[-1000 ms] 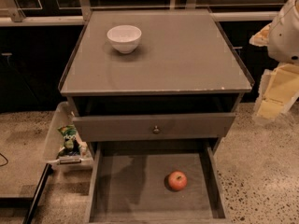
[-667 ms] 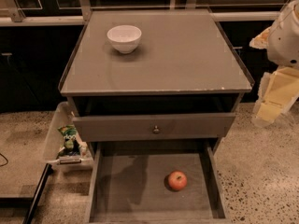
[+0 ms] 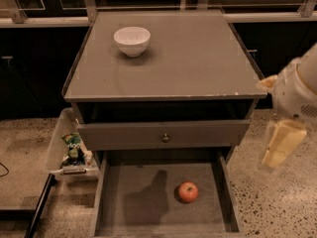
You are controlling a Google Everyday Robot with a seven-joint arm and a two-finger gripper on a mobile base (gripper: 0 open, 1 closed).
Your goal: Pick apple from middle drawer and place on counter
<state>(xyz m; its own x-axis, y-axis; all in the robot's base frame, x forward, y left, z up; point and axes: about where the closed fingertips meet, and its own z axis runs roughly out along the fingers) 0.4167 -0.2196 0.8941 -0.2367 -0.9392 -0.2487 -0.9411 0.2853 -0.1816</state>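
The apple (image 3: 187,192), small and red, lies on the floor of the pulled-out middle drawer (image 3: 148,217), right of centre. The counter (image 3: 198,58) is the flat grey cabinet top above it. My gripper (image 3: 280,146), pale yellow on a white arm, hangs at the right of the cabinet, outside the drawer. It is level with the knobbed drawer front, above and to the right of the apple, and touches neither.
A white bowl (image 3: 132,40) stands on the counter's back left. A drawer front with a small knob (image 3: 165,138) sits above the open drawer. A clear bin (image 3: 59,148) holding a snack bag hangs at the cabinet's left. Speckled floor lies all around.
My arm and gripper have moved downward along the cabinet's right side. The apple, bowl and drawer have not moved.
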